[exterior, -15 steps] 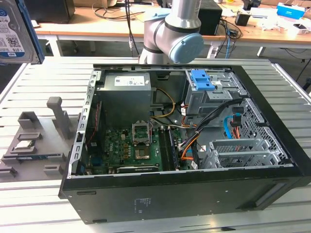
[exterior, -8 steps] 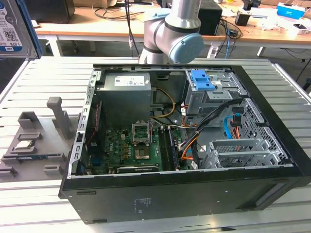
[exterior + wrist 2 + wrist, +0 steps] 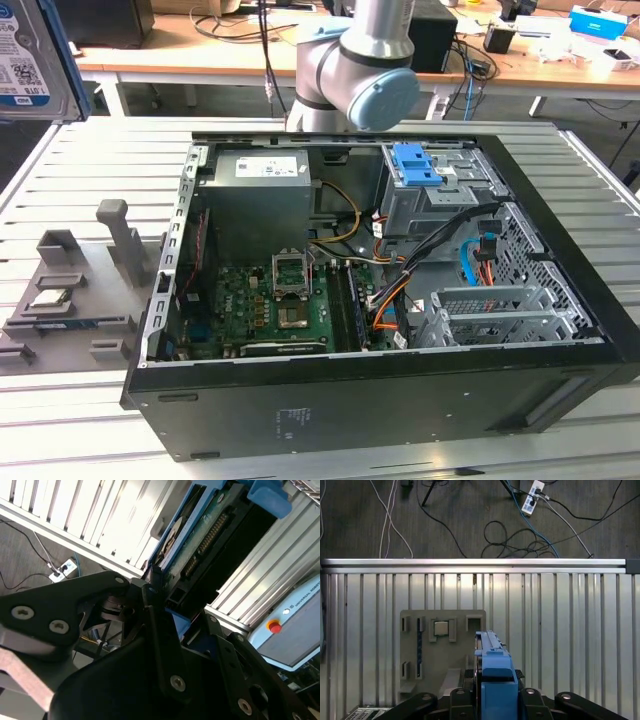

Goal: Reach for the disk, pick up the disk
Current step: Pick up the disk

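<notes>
Hand (image 3: 494, 701) clenched on the disk (image 3: 30, 60), held on edge over the slatted counter (image 3: 560, 630), well apart from the computer case (image 3: 380, 400) | I judge it dense, rigid, smooth, shock-sensitive | I'd clamp the flat metal faces, sparing blue frame (image 3: 496, 677) and circuit board (image 3: 206, 539).

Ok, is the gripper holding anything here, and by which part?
Yes: the silver-grey rectangular metal disk with a blue plastic frame, held above the slatted metal table. The gripper is shut on the disk's blue-framed end nearest the wrist.
</notes>
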